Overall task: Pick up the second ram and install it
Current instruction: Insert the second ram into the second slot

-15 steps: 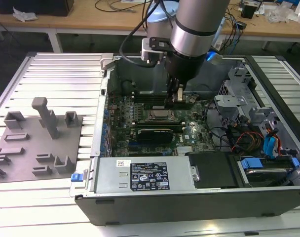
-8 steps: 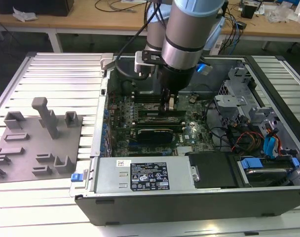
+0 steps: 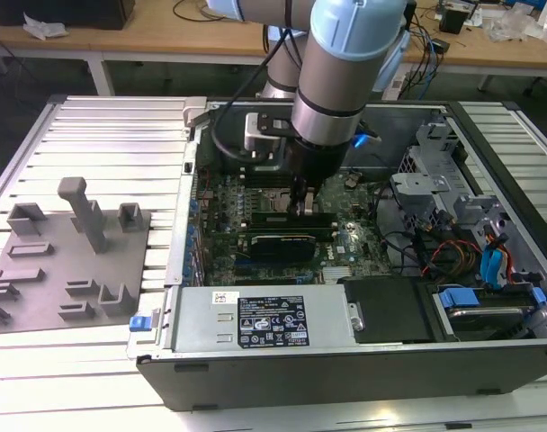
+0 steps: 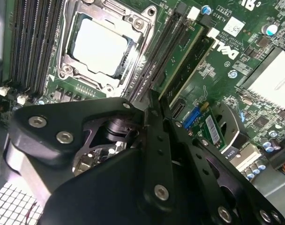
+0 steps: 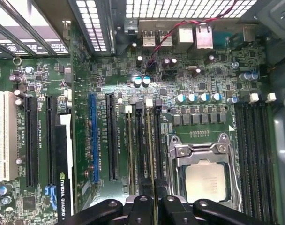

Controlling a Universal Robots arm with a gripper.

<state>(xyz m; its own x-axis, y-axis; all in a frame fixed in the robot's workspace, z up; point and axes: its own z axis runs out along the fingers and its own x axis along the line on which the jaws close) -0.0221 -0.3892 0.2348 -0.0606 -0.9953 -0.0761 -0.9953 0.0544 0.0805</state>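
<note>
The second ram is a thin green stick standing on edge in one of the black memory slots beside the processor socket. In the second wrist view the ram runs from a white end clip down to my fingertips. My gripper is shut on it, one black finger on each face. In the exterior view the gripper reaches straight down into the open computer case, onto the motherboard. Whether the stick is fully seated cannot be told.
A black graphics card lies just in front of the memory slots. The power supply fills the case's near side. Drive cages and loose cables crowd the exterior view's right. A grey parts fixture sits on the slatted table to the left.
</note>
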